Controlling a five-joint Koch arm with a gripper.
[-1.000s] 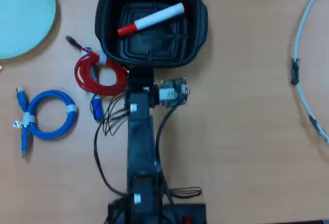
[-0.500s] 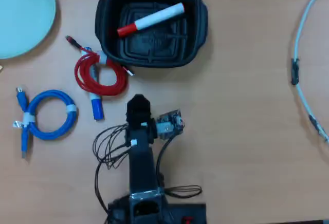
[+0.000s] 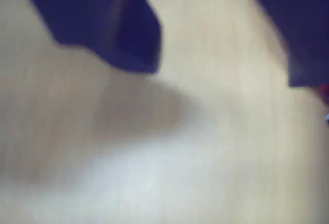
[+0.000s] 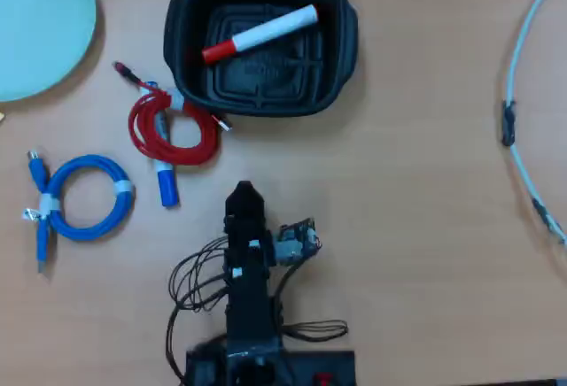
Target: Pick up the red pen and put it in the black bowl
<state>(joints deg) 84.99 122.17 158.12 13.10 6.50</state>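
The red pen (image 4: 260, 34), a white marker with a red cap, lies slanted on the ridged floor of the black bowl (image 4: 339, 41) at the top middle of the overhead view. My gripper (image 4: 244, 196) sits folded back near the arm's base, below the bowl and well apart from it. The wrist view is blurred. It shows two dark blue jaws standing apart with bare table between them, so the gripper (image 3: 226, 72) is open and empty.
A coiled red cable (image 4: 173, 129) and a blue-capped white marker (image 4: 165, 178) lie left of the bowl. A coiled blue cable (image 4: 84, 198) lies further left. A pale blue plate (image 4: 40, 23) is at the top left. A light blue cable (image 4: 523, 94) runs along the right edge.
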